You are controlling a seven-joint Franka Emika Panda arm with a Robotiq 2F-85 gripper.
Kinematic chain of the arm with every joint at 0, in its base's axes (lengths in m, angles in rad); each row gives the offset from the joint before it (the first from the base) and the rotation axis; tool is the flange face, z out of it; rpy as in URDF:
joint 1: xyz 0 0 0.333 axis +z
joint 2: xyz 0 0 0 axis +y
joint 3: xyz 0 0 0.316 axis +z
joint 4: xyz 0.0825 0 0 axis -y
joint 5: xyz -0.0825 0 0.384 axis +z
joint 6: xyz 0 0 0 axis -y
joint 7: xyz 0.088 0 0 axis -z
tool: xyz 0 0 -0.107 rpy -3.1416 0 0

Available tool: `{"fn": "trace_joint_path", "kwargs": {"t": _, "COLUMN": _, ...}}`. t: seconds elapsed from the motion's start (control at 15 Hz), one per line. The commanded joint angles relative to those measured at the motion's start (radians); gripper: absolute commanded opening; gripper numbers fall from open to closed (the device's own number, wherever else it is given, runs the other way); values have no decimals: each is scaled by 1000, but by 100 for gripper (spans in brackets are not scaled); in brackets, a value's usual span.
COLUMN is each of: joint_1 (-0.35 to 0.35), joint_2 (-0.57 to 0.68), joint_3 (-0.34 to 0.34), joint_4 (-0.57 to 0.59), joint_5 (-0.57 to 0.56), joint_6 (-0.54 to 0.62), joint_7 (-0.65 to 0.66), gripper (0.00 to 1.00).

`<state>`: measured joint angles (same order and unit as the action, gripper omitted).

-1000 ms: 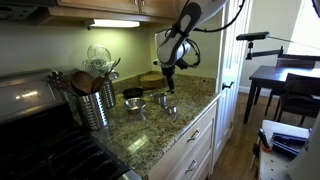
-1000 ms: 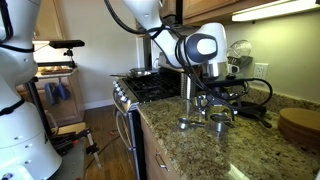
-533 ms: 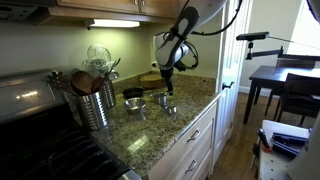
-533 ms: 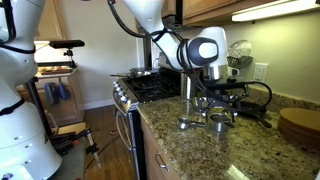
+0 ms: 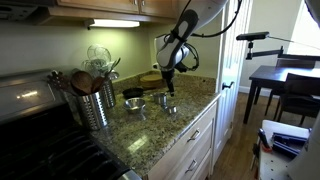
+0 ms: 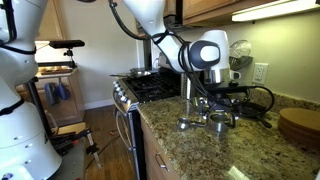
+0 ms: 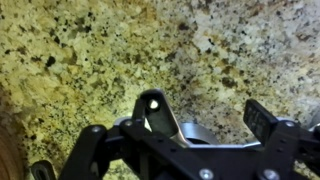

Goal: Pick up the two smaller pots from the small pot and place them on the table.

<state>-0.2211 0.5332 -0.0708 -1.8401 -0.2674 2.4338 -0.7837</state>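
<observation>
Gripper (image 7: 173,122), jaws spread wide, empty, over smaller pot (image 7: 163,120) handle.
Pot stands on counter (image 7: 100,50) toward front edge, evidently unstacked as tasked.

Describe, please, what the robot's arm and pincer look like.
The arm is white and glossy, with rounded segments and a round black cap at the wrist. A black cable loops off it. The pincer is black, with angular linkages.

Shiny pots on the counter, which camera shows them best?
An exterior view: the shiny pots stand apart, nothing in front. In an exterior view, the tool hangs close above, crowding them. The wrist view shows just shiny pieces.
</observation>
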Motion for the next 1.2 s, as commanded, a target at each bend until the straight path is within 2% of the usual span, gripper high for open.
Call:
{"fn": "trace_joint_path", "kwargs": {"t": 0.0, "joint_1": -27, "joint_2": 17, "joint_3": 13, "joint_4": 22, "joint_5": 18, "joint_6": 23, "joint_7": -39, "gripper": 100}}
{"fn": "trace_joint_path", "kwargs": {"t": 0.8, "joint_1": -31, "joint_2": 57, "joint_3": 19, "joint_4": 65, "joint_5": 22, "joint_6": 21, "joint_7": -54, "gripper": 100}}
{"fn": "trace_joint_path", "kwargs": {"t": 0.87, "joint_1": -31, "joint_2": 62, "joint_3": 19, "joint_4": 68, "joint_5": 22, "joint_6": 19, "joint_7": -56, "gripper": 97}}
{"fn": "trace_joint_path", "kwargs": {"t": 0.93, "joint_1": -31, "joint_2": 65, "joint_3": 18, "joint_4": 70, "joint_5": 22, "joint_6": 17, "joint_7": -55, "gripper": 75}}
{"fn": "trace_joint_path", "kwargs": {"t": 1.07, "joint_1": -29, "joint_2": 69, "joint_3": 16, "joint_4": 72, "joint_5": 18, "joint_6": 13, "joint_7": -52, "gripper": 70}}
{"fn": "trace_joint_path", "kwargs": {"t": 1.13, "joint_1": -29, "joint_2": 69, "joint_3": 16, "joint_4": 70, "joint_5": 17, "joint_6": 12, "joint_7": -52, "gripper": 62}}
